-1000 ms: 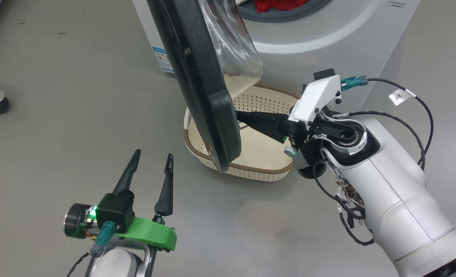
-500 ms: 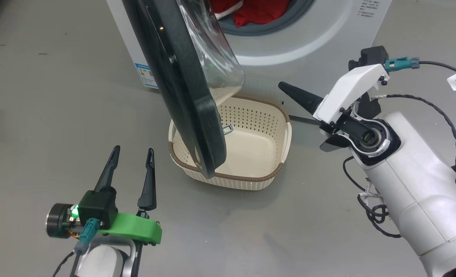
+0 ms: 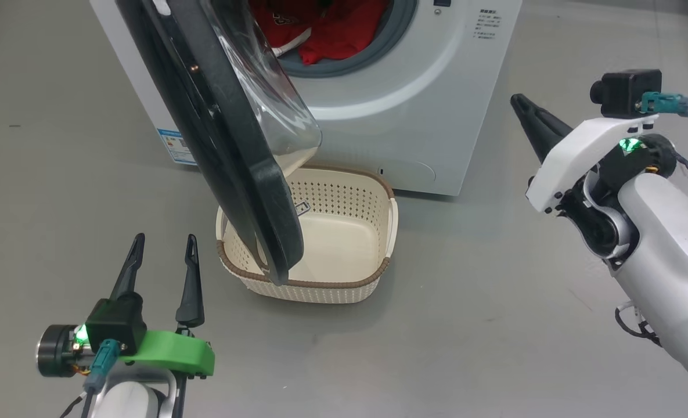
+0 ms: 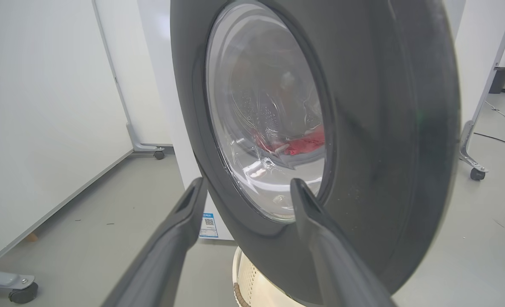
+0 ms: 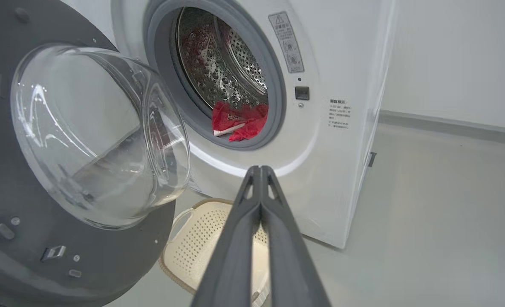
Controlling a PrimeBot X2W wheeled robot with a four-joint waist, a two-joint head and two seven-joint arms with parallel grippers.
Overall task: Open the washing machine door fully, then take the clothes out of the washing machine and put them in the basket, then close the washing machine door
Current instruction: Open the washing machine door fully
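The white washing machine (image 3: 425,116) stands with its black-rimmed door (image 3: 227,174) swung out to the left, the glass bowl (image 3: 274,116) facing the mouth. Red clothes (image 3: 332,29) lie in the steel drum (image 5: 226,55). The cream basket (image 3: 320,284) sits on the floor under the door's lower edge, with nothing in it. My left gripper (image 3: 165,236) is open, low at the left, pointing at the door's outer face (image 4: 384,128) a short way off. My right gripper (image 3: 516,100) is shut on nothing, out to the right of the machine, and points toward the clothes (image 5: 239,121).
Grey floor lies all around. A white panel (image 4: 43,106) and a castor (image 4: 22,292) are at the left in the left wrist view, and another wheeled stand leg (image 4: 476,172) is at the right. The door overhangs the basket's left part (image 5: 201,238).
My right gripper has drawn back from the door's lower inner edge over the basket and swung up and out to the right. The head view has shifted and takes in more of the machine.
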